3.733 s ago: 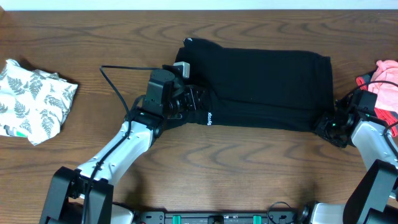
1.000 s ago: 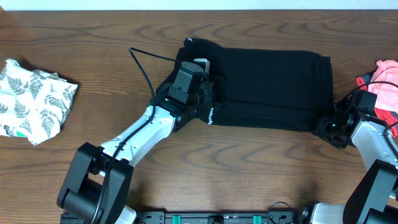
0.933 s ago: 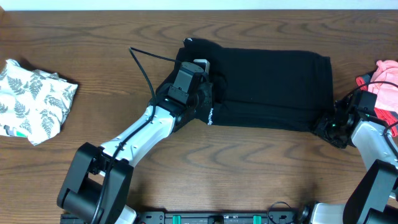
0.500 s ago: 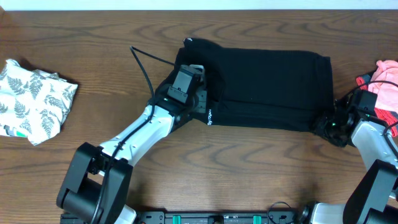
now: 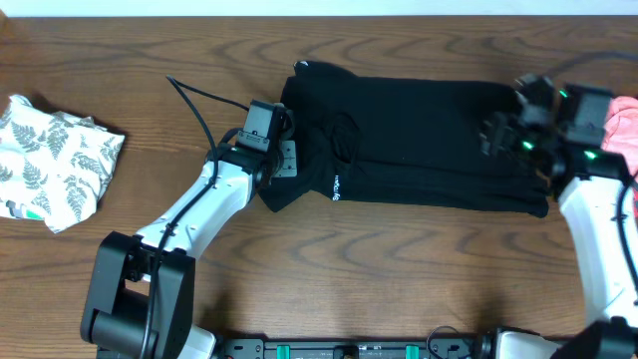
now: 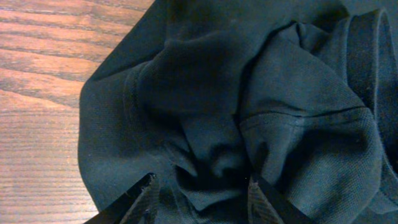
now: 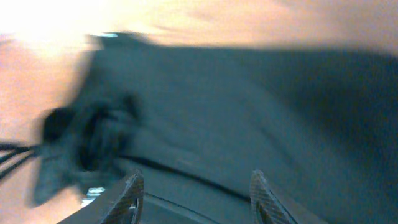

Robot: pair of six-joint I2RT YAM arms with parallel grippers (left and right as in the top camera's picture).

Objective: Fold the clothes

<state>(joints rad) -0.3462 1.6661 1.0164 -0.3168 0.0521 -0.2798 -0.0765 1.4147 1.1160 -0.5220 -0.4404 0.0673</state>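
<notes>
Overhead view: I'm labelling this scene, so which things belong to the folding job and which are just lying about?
Belong to the job: large black fabric garment with small white logo; crumpled white fern-leaf-print cloth; coral-pink cloth.
Just there: brown wooden table; thin black cable.

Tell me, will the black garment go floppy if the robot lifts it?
Probably floppy: the black garment bunches into soft wrinkles. It would likely sag and unfold if lifted by one edge, since it lies in loose layers.
</notes>
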